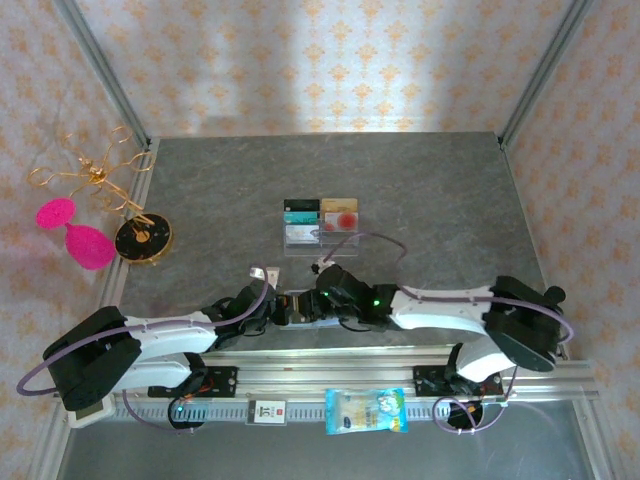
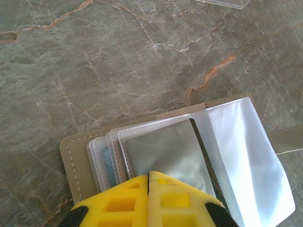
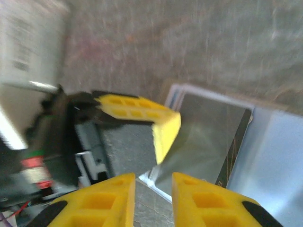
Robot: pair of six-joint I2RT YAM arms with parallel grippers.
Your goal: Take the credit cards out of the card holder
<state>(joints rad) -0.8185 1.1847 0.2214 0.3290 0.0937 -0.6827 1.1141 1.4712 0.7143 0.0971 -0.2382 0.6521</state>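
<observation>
The card holder [image 2: 75, 161] is lying open on the desk [image 2: 94, 56], close to the near edge, right between the two arms. Its cover is showing olive-tan with a pale stitched border. A stack of clear plastic pockets is overlapping inside it, and one flap is glaring white-blue in the light. A grey card [image 2: 161, 151] with a dark edge is sitting inside the top pocket, shining under the plastic.

The left gripper [image 2: 149, 176] is resting its yellow fingers, pressed tight together, on the near edge of those pockets. The right gripper [image 3: 154, 179] is hovering just beside it from the other side, with its fingers a little apart over a corner of the pocket. That view is blurring, so I am not able to tell whether they are touching the plastic.

Farther up the desk, well apart from the card holder, a clear tray [image 1: 298, 240] is holding more cards [image 1: 340, 212], with dark and teal ones on the left and gold and red-and-white ones on the right. Past the desk's left edge, a gold wire stand [image 1: 90, 172] and two pink shapes [image 1: 78, 235] are lying beside a black-and-gold disc [image 1: 142, 238]. A blue snack packet [image 1: 366, 410] is lying on the rail by the arm bases.
</observation>
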